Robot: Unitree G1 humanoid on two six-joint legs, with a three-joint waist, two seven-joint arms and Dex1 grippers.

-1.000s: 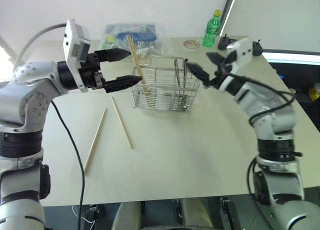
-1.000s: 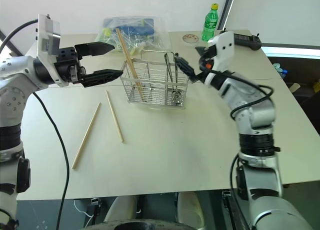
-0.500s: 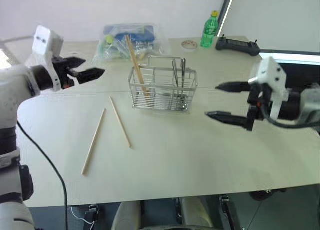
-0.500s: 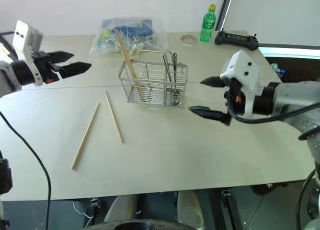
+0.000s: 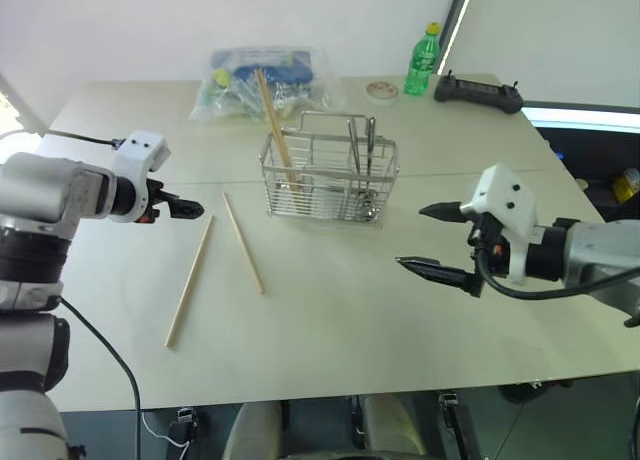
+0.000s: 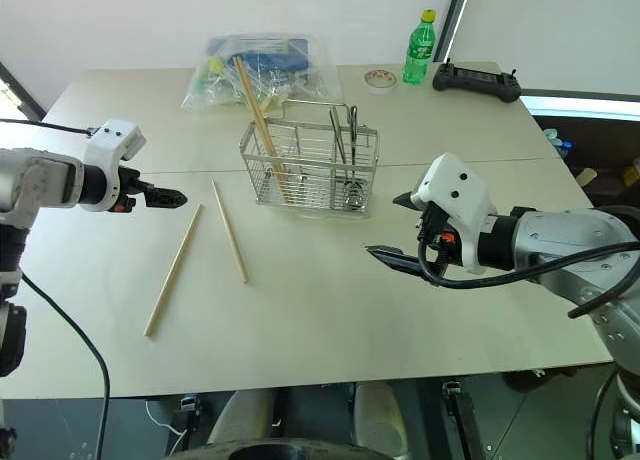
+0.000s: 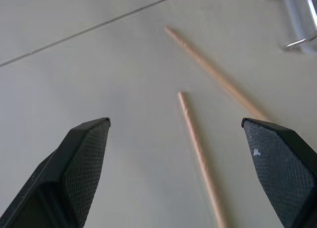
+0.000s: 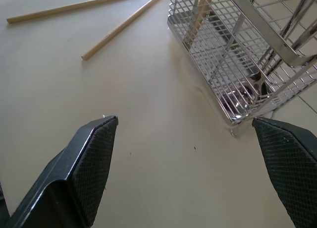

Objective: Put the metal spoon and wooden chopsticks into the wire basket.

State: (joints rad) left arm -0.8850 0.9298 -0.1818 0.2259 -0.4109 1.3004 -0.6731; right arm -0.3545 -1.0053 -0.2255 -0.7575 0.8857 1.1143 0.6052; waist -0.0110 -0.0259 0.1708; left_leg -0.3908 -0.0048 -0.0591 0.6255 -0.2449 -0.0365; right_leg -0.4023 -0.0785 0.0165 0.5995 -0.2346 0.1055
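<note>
My left claw (image 5: pixel 196 211) is spread wide near the far tips of two wooden chopsticks (image 5: pixel 241 243) lying left of the wire basket (image 5: pixel 328 179); risk: pinching one stick rolls the other away.

No legible text, brand, number or sign is presented in any view. A label is carried by the green bottle (image 5: pixel 423 60), at about one o'clock on the table (image 5: pixel 330 320), but its printing cannot be read. Blue printed matter is seen through the clear plastic bag (image 5: pixel 262 75) at twelve o'clock (no letters can be resolved). A round item (image 5: pixel 381 88) beside the bottle bears a pattern too small to be deciphered.
</note>
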